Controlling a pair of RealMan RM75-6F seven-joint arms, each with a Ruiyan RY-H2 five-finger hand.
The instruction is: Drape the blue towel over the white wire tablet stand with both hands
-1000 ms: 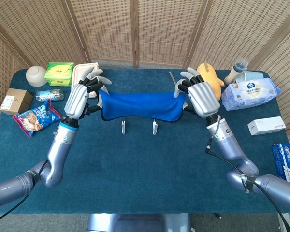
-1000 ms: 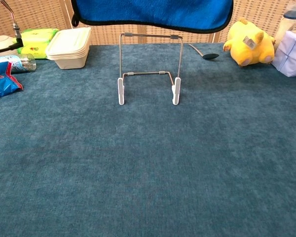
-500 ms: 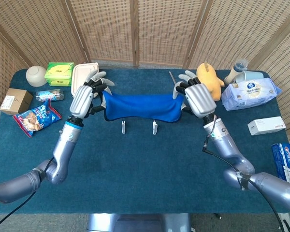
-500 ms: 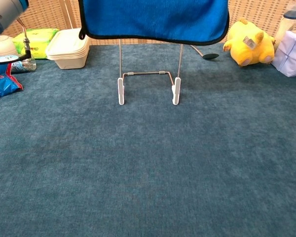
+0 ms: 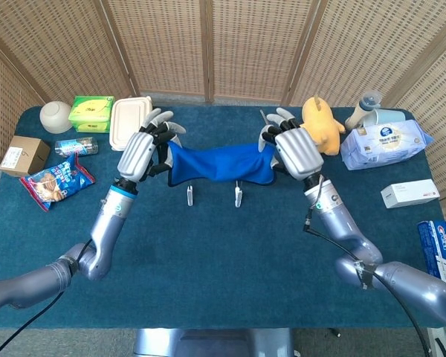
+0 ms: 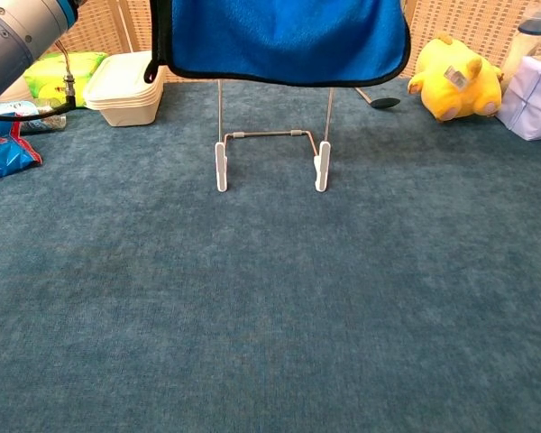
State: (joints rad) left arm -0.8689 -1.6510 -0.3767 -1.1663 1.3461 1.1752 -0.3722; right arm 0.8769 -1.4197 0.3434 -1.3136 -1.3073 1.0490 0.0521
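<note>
1. Blue cloth, the towel (image 5: pixel 221 163), hung stretched in the air between the two hands, directly above the stand (image 6: pixel 272 135); its black-trimmed lower edge hid the top of the wire frame in the chest view.
2. The left hand (image 5: pixel 143 149) grasped the towel's left end, with some fingers spread above the pinch.
3. The right hand (image 5: pixel 291 148) grasped the towel's right end in the same manner.
4. The stand's two white feet sat on the teal table (image 6: pixel 270 316), with a broad stretch of bare cloth on the near side of the stand.
5. Left of the stand, well apart, lay a stack of white containers (image 6: pixel 126 87), a green packet (image 6: pixel 59 72) and a blue snack bag (image 6: pixel 4 149).
6. Right of the stand were a spoon (image 6: pixel 376 99), a yellow plush toy (image 6: pixel 454 77) and a pack of tissues (image 5: pixel 385 143).
7. Behind the stand, a woven screen (image 5: pixel 208 44) closed off the table's far edge.
</note>
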